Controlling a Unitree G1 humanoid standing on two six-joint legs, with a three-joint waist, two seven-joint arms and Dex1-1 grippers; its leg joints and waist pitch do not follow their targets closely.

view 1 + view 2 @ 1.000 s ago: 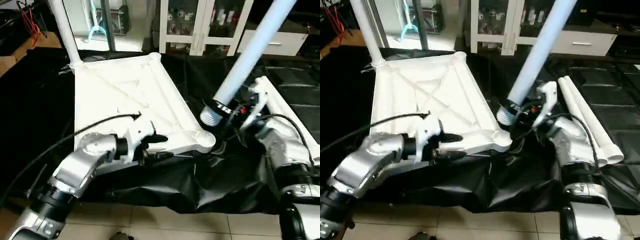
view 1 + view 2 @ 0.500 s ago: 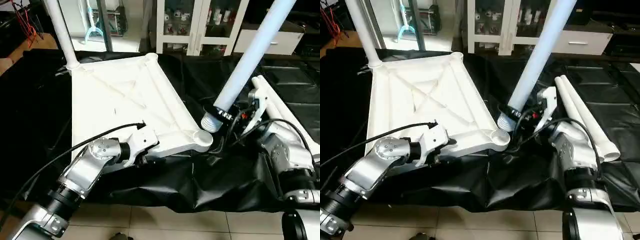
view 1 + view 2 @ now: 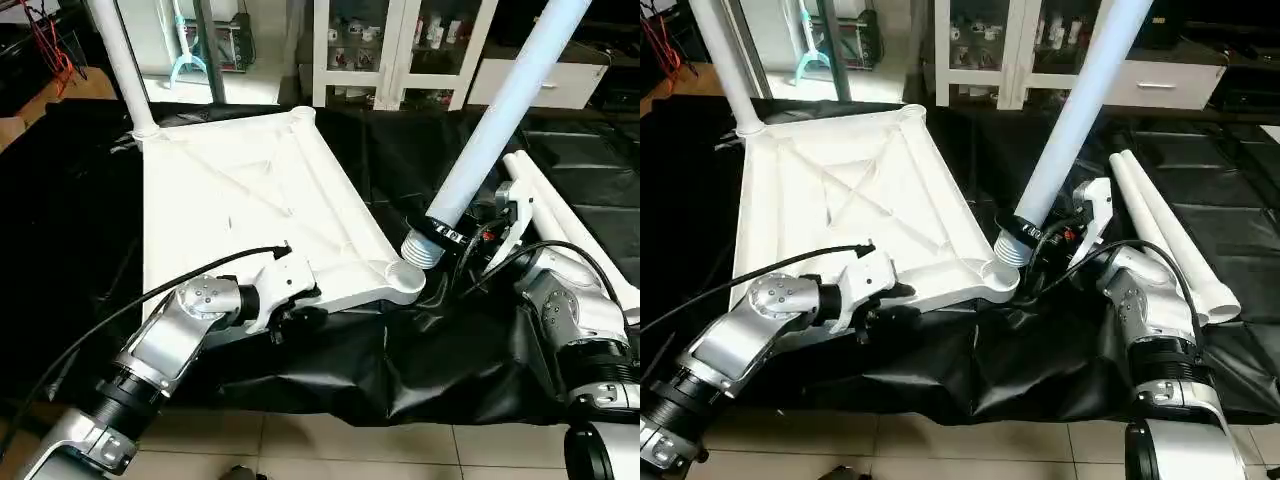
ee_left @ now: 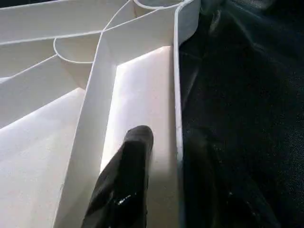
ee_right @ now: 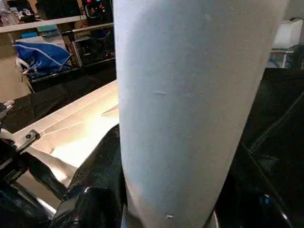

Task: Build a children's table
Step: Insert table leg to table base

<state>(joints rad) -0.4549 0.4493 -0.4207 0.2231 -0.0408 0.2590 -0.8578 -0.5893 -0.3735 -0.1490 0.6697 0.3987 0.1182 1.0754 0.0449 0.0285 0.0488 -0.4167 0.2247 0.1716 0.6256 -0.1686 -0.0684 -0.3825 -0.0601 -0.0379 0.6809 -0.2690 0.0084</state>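
The white tabletop (image 3: 250, 190) lies underside up on black cloth, with one leg (image 3: 125, 70) standing in its far left corner. My left gripper (image 3: 295, 305) sits on the near rim. One finger (image 4: 126, 180) lies inside the rim (image 4: 176, 95) and the other is under the edge, so it is shut on the tabletop. My right gripper (image 3: 450, 232) is shut on a second leg (image 3: 490, 130), held tilted up to the right. Its ribbed end (image 3: 420, 250) hangs just beside the near right corner socket (image 3: 403, 272). In the right wrist view that leg (image 5: 190, 95) runs between the black fingers (image 5: 95, 190).
Two spare legs (image 3: 1160, 225) lie on the cloth at the right, behind my right arm. The black cloth (image 3: 420, 360) bunches in folds near the front edge, above a tiled floor (image 3: 350, 450). A white cabinet (image 3: 400, 50) stands behind the work.
My left gripper dropped from above the tabletop onto its near rim and its fingers closed on it. The held leg's ribbed end drifted slightly closer to the corner socket.
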